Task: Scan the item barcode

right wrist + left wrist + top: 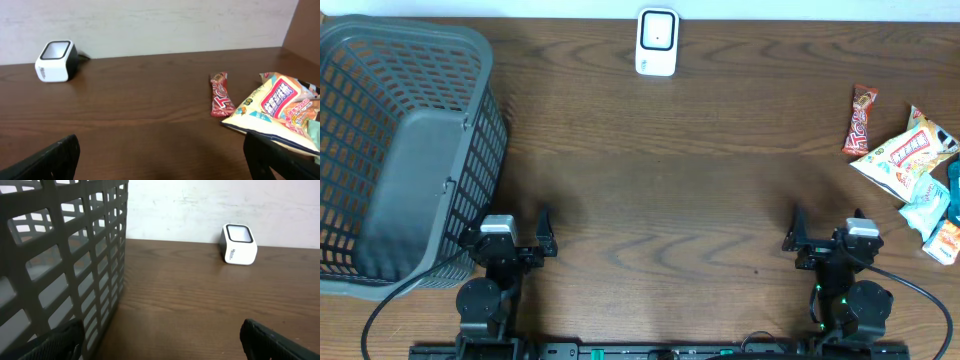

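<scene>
A grey plastic lattice basket (488, 140) (60, 255) stands upright with its open top upward at the left end of the dark wood-grain worktop (670, 180) (200, 295) (125, 115), whose far edge meets a pale, scuffed wall (190, 205) (150, 25).

A mock shop checkout, set up as a robot test bench rather than a real store; a white barcode scanner (657, 42) stands at the far edge of a dark wood-grain surface (670, 200); a grey plastic shopping basket (485, 150) sits at one side; snack packets (905, 155) and a red chocolate bar (861, 119) lie at the other; a left arm (488, 290) and a right arm (855, 300) are mounted at the near edge; behind is a plain white wall (150, 25).
</scene>
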Action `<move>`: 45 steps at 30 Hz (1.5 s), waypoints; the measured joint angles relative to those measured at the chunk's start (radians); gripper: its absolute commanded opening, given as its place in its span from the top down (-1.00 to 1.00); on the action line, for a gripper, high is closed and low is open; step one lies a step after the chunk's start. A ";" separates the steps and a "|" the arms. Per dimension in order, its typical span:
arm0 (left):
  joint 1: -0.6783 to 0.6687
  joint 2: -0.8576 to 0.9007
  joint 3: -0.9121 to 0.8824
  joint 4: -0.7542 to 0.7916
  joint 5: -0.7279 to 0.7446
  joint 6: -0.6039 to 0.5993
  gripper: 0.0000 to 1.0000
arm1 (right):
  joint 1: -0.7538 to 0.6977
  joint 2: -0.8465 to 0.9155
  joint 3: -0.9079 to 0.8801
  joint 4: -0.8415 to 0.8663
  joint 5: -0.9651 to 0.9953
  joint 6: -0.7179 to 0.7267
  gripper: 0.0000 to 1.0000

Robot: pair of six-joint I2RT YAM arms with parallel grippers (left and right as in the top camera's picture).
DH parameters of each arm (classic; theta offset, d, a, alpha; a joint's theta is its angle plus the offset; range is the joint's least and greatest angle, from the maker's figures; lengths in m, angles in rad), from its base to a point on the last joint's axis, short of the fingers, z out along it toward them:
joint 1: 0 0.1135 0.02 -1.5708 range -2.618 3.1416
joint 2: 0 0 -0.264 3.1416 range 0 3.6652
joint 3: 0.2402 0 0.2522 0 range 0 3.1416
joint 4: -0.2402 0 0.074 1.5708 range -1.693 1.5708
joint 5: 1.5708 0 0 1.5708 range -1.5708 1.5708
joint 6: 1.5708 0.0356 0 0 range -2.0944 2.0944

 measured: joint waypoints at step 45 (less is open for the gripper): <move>0.000 0.000 0.000 0.000 0.000 0.000 -0.98 | 0.000 0.000 0.000 0.000 -0.004 -0.023 -0.98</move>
